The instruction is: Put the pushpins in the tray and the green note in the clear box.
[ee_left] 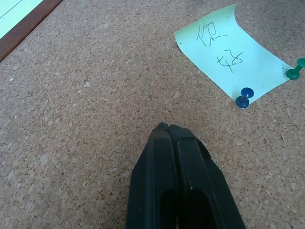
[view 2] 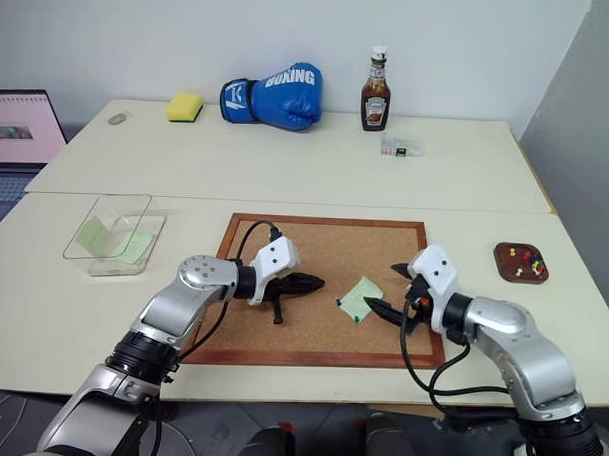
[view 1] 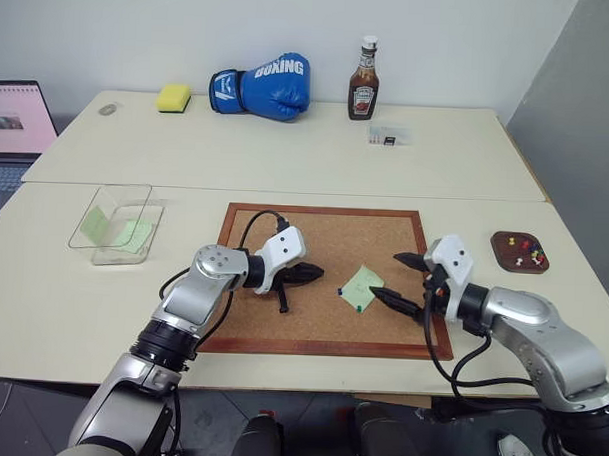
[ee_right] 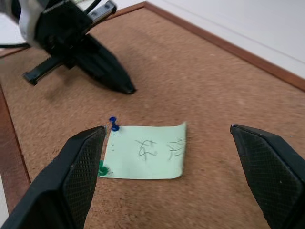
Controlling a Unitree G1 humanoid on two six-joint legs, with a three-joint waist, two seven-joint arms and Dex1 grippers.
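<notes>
At the far left the clear box (view 1: 118,221) sits on the table with green notes already lying inside, so it is ready to receive another. Next comes the corkboard (view 1: 323,279), where the left gripper (view 1: 313,273) hovers with its fingers pressed together, pointing toward the green note (view 1: 362,287) but apart from it, probably parked to steady the paper. The note lies near the board's middle, held down along one edge by a blue pushpin (ee_left: 244,96) and a green pushpin (ee_left: 295,71), with its opposite edge curling up free. Just right of it the right gripper (ee_right: 167,162) has its fingers spread wide, framing the note, seemingly lined up to pluck a pin. Furthest right, the small brown tray (view 1: 520,251) already holds several pushpins, their exact count too small to tell.
</notes>
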